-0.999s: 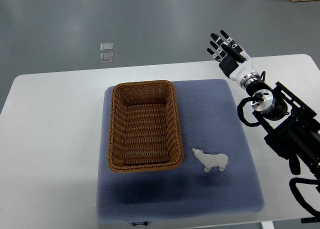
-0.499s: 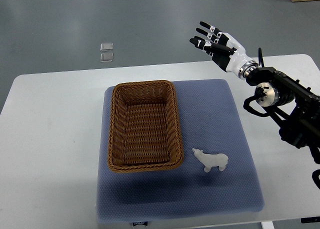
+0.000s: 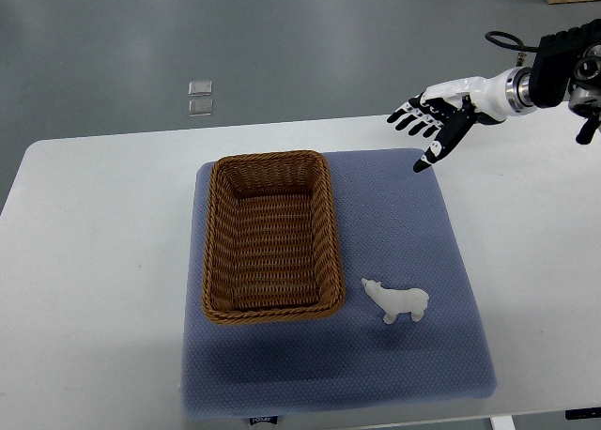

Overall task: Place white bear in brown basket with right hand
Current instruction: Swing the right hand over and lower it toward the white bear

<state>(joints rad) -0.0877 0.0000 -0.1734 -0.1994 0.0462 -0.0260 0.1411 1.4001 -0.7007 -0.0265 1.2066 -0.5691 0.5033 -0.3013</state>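
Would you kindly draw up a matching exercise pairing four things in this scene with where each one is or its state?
Things:
1. white bear
2. brown basket
3. right hand
4. blue mat

Descriptions:
A. empty, on the mat's left part
B. open, above the mat's far right corner
C. lying right of the basket's near corner
D. spread on the white table

Pairs: 1-C, 2-A, 3-B, 4-D

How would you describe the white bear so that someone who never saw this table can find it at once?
On the white table lies a blue-grey padded mat with a brown woven wicker basket on its left part. Just right of the basket's near right corner lies the small white polar bear figurine, directly on the mat. It is the only white thing on the mat.
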